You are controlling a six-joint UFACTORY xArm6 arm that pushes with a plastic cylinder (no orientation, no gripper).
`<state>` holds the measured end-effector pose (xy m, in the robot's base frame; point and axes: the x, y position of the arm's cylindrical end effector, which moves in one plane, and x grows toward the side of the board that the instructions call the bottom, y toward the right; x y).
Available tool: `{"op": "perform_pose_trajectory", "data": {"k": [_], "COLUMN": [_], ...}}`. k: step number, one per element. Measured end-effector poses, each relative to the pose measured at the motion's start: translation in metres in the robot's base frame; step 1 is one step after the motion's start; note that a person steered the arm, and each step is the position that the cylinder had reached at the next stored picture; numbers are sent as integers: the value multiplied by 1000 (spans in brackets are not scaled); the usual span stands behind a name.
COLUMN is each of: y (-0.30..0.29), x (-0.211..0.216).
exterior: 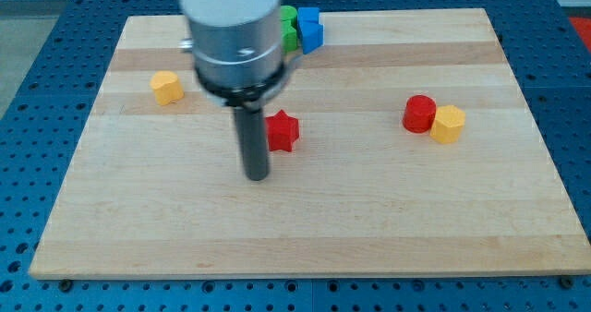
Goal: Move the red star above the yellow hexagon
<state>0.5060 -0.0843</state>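
The red star [283, 130] lies near the board's middle. My tip [256, 177] stands just below and to the left of it, close beside it; I cannot tell whether they touch. The yellow hexagon [449, 125] lies at the view's right, touching a red cylinder [419, 114] on its left side. The rod hides the star's left edge.
A second yellow block [167, 88] lies at the view's upper left. A blue block [309, 29] and a green block [289, 28] sit together at the top edge, partly hidden by the arm's body [235, 35]. The wooden board [305, 229] rests on a blue perforated table.
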Motion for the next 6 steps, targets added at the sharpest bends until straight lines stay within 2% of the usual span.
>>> {"op": "perform_pose_trajectory", "data": {"k": [1,2,3,4,5,6], "y": [-46,-9,68,100,131,140], "x": [-16,-40,-40,-61,-104,-107]}}
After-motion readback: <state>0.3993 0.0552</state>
